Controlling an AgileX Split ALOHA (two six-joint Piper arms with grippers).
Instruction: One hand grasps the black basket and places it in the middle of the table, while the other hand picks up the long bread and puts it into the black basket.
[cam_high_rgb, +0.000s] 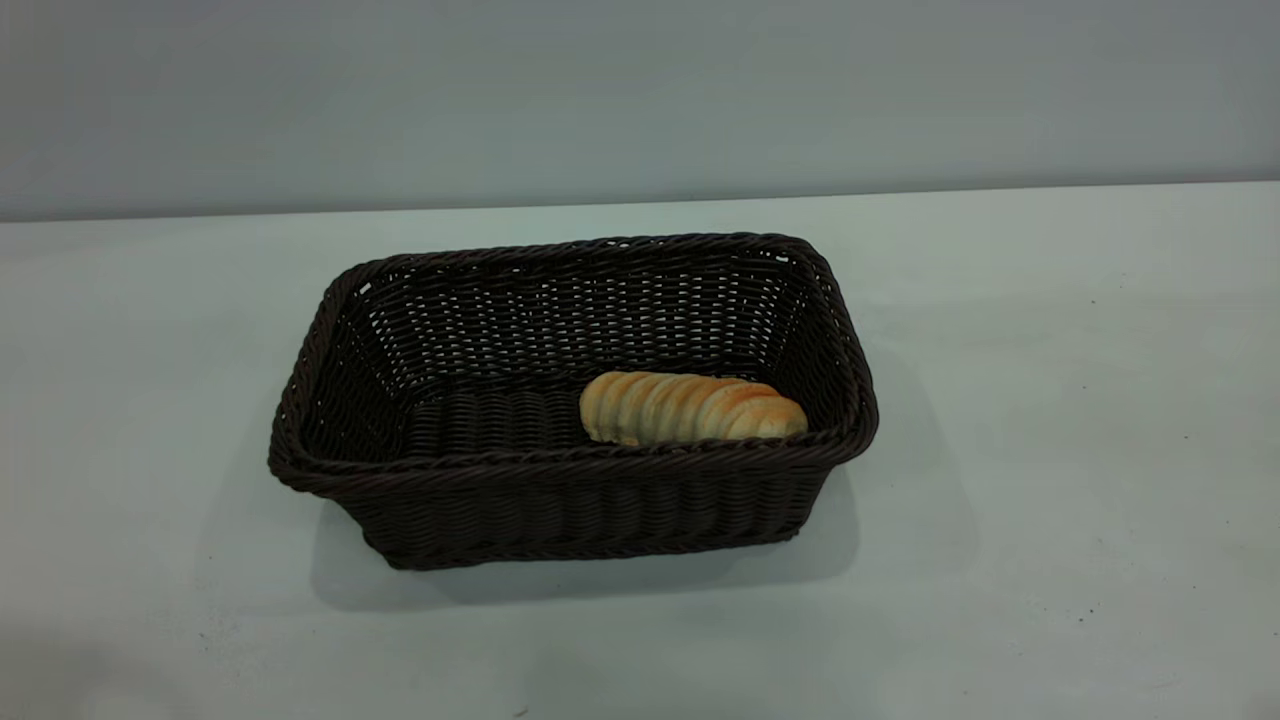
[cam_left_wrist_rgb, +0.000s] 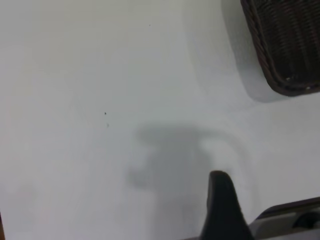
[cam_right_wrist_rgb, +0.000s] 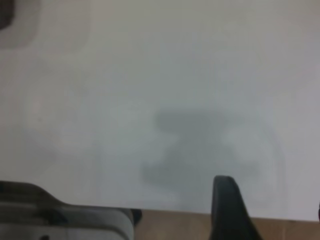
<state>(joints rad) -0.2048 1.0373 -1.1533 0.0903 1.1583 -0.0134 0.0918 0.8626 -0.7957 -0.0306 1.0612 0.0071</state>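
The black basket (cam_high_rgb: 570, 500) stands on the white table (cam_high_rgb: 1050, 450) near its middle. The long bread (cam_high_rgb: 690, 408) lies inside it, on the floor by the front wall, toward the right end. No gripper shows in the exterior view. My left gripper (cam_left_wrist_rgb: 270, 195) hangs over bare table, open and empty, with one black finger (cam_left_wrist_rgb: 222, 205) in sight. A corner of the basket (cam_left_wrist_rgb: 287, 45) lies well ahead of it. My right gripper (cam_right_wrist_rgb: 271, 197) is open and empty over the table's edge, with one finger (cam_right_wrist_rgb: 226, 205) showing.
In the right wrist view the table's edge (cam_right_wrist_rgb: 175, 210) runs just under the gripper, with brown floor (cam_right_wrist_rgb: 175, 225) beyond. A dark blurred patch (cam_right_wrist_rgb: 6, 14) sits in a far corner of that view. Bare tabletop surrounds the basket on all sides.
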